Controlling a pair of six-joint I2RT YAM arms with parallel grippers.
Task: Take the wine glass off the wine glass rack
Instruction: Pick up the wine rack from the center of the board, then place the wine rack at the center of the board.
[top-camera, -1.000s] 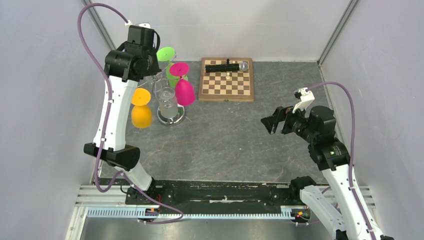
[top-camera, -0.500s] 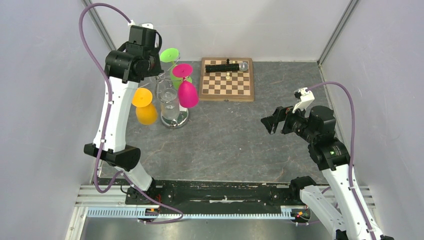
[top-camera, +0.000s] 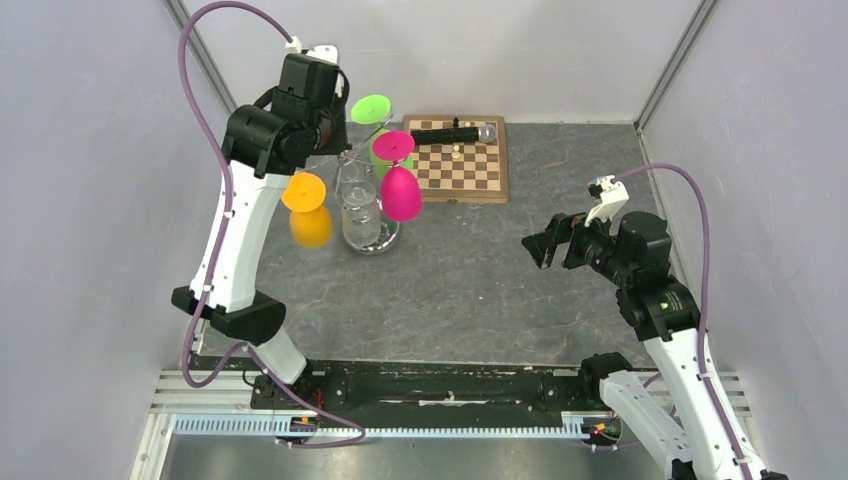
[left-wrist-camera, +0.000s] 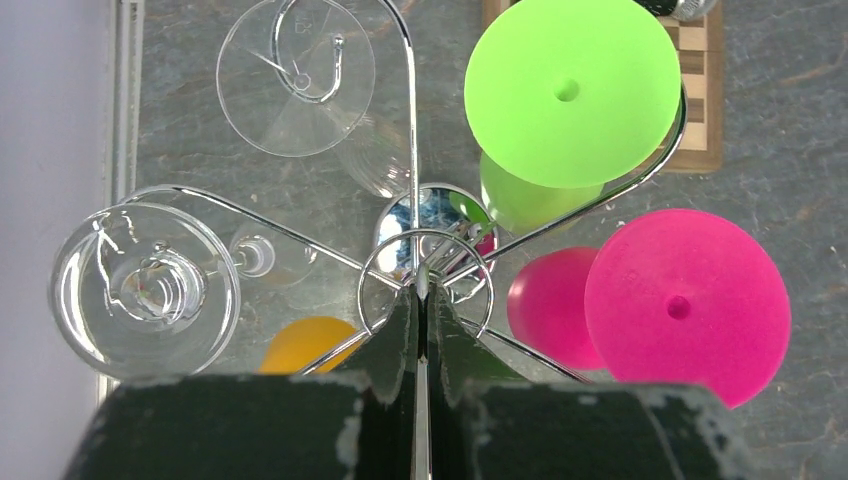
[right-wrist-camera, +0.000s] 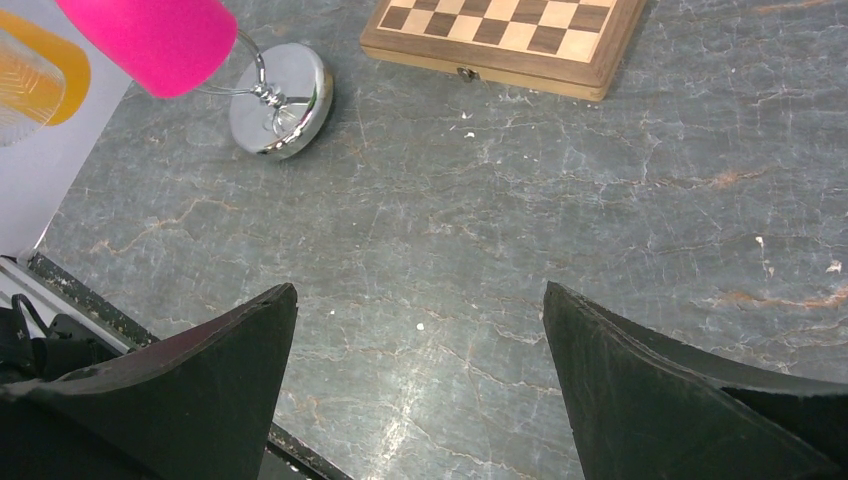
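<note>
The wine glass rack is a silver wire stand with a round mirrored base. Upside-down wine glasses hang from its arms: green, pink, orange and three clear ones. My left gripper is above the rack, shut on the thin wire at its top centre. In the top view its fingers are hidden under the wrist. My right gripper hovers open over bare table right of the rack, nothing between its fingers. It sees the rack's base and pink glass.
A wooden chessboard lies at the back centre, with a black cylinder and a few pieces on it. Grey walls close in the left, right and back. The green glass hangs close to the board's left edge.
The left arm has carried the rack to the right, toward the chessboard, with the glasses swinging; the orange one is blurred. The right arm has not moved.
</note>
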